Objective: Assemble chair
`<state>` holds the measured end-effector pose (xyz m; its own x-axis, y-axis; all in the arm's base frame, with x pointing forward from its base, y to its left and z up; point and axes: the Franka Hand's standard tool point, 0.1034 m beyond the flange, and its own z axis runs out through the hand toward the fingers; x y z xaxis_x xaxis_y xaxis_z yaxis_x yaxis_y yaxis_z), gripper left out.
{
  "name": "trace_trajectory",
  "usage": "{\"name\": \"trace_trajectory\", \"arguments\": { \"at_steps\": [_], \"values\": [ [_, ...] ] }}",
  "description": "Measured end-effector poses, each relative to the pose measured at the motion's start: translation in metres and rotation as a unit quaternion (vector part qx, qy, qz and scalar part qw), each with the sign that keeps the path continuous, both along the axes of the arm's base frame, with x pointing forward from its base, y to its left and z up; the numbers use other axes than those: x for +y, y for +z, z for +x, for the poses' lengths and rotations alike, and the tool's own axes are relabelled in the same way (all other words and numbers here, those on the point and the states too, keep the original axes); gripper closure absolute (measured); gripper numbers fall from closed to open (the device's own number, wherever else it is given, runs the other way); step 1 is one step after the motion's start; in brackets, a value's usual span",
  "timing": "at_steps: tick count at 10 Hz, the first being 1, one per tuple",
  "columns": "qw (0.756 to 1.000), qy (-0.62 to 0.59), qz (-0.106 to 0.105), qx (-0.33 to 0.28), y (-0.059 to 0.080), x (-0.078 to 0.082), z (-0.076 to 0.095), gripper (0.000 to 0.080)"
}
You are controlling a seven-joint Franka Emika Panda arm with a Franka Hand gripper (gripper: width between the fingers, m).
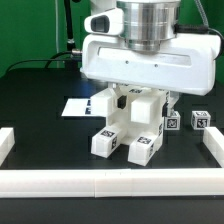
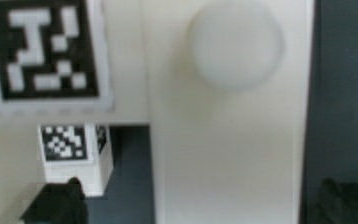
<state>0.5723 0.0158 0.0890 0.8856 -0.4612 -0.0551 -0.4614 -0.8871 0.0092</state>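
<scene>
The partly built chair stands mid-table: white blocky parts with black-and-white tags, square legs reaching toward the front. My gripper hangs right over it, and its big white hand hides the chair's top. In the wrist view a broad white chair part with a round bump runs between the jaws. Dark gaps separate it from both fingertips, so the gripper is open and touches nothing. A large tag and a small tag sit on neighbouring white parts.
The marker board lies flat on the exterior view's left of the chair. Two small tagged white pieces sit on the right. A low white border rail runs along the front and both sides.
</scene>
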Motion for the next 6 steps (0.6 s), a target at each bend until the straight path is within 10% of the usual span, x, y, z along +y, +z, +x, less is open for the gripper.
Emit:
{"name": "trace_trajectory", "arguments": {
  "at_steps": [4, 6],
  "values": [
    [0.999, 0.027, 0.027, 0.023, 0.052, 0.008, -0.004, 0.0150],
    [0.999, 0.015, 0.028, 0.027, 0.055, 0.009, -0.008, 0.0150]
  ]
}}
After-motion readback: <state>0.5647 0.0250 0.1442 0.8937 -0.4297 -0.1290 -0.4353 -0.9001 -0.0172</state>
